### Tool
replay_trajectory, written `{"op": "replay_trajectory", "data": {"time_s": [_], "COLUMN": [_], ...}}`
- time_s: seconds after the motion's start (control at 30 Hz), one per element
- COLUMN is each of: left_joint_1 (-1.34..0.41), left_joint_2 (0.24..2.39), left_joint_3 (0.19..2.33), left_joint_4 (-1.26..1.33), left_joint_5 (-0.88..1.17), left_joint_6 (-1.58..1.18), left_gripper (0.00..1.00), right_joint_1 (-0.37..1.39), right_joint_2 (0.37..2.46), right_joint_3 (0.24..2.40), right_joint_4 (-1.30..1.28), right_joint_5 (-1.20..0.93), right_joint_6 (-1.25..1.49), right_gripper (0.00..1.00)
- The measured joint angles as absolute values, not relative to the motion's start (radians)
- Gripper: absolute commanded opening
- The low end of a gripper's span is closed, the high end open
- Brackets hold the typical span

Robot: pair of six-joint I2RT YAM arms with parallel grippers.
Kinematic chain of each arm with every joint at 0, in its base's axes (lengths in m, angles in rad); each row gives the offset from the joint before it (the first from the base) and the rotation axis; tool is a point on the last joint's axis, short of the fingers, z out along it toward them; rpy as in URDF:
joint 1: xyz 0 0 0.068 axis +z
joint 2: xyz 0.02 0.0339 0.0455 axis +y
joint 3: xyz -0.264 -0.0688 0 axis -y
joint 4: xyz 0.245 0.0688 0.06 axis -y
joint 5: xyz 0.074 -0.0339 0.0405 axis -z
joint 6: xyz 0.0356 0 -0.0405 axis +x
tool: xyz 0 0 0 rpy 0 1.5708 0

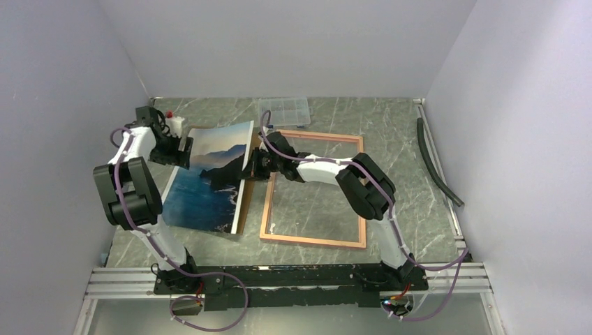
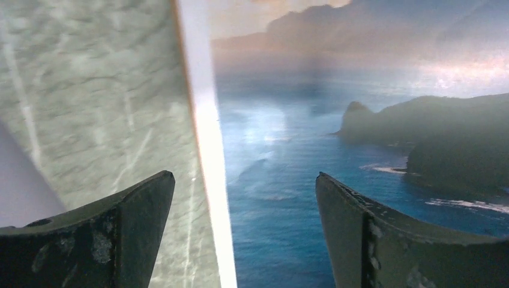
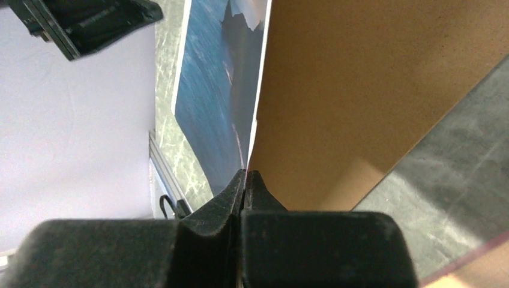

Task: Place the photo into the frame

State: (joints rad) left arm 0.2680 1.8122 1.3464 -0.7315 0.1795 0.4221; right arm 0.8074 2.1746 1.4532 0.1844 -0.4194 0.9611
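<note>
On the left of the grey marbled bench (image 1: 391, 139), the left arm reaches forward to the left long edge of the large glossy print of dark mountains over blue sea, the photo (image 1: 206, 181). In the left wrist view the left gripper (image 2: 245, 175) hangs over that white-bordered edge with its jaws spread wide. One dark finger is above the bare bench and the other above the blue water of the print, and nothing is held between them.

The photo sits left of centre. It appears tilted, with its right long edge raised towards the right arm. A plain brown backing board (image 3: 336, 90) lies flat on the bench beneath it and shows as a thin brown strip along the right and far edges in the top view.

The right gripper (image 3: 245, 180) is closed tight on the photo's right edge, and the thin white edge runs straight into the seam between its jaws. The board is not pinched there.

Just right of the photo, the large thin pink rectangular frame (image 1: 314, 241) lies flat on the bench, with the marbling visible through its middle. The right arm stretches across its upper half.

A small clear plastic compartment box (image 1: 284, 112) rests just beyond the frame's far side. A black hose (image 1: 431, 164) lies along the bench's right edge.
</note>
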Motion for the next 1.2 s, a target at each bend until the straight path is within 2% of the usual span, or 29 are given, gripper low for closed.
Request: {"op": "replay_trajectory", "data": {"time_s": [0.17,0.33,0.53,0.7,0.9,1.1,1.2], "left_joint_1": [0.309,0.316,0.313,0.311,0.303,0.284,0.277], "left_joint_2": [1.779,1.729,1.717,1.717,1.717,1.717,1.717], "left_joint_3": [1.455,1.485,1.475,1.442,1.435,1.423,1.422], "left_joint_4": [-0.8,-0.819,-0.83,-0.831,-0.832,-0.83,-0.83], "left_joint_5": [0.189,0.198,0.213,0.213,0.215,0.214,0.213], "left_joint_6": [0.421,0.417,0.404,0.403,0.401,0.401,0.401], "left_gripper": [0.94,0.94,0.94,0.94,0.94,0.94,0.94], "right_joint_1": [0.791,0.768,0.744,0.742,0.741,0.762,0.784], "right_joint_2": [2.046,1.74,1.35,1.195,1.158,1.323,1.39], "right_joint_3": [1.444,1.445,1.47,1.542,1.639,1.834,1.863], "right_joint_4": [0.06,-0.189,-0.534,-0.863,-1.133,-1.345,-1.401], "right_joint_5": [-0.387,-0.292,-0.077,0.183,0.466,0.699,0.759], "right_joint_6": [0.858,0.688,0.529,0.471,0.464,0.478,0.483], "right_gripper": [0.0,0.0,0.0,0.0,0.0,0.0,0.0]}}
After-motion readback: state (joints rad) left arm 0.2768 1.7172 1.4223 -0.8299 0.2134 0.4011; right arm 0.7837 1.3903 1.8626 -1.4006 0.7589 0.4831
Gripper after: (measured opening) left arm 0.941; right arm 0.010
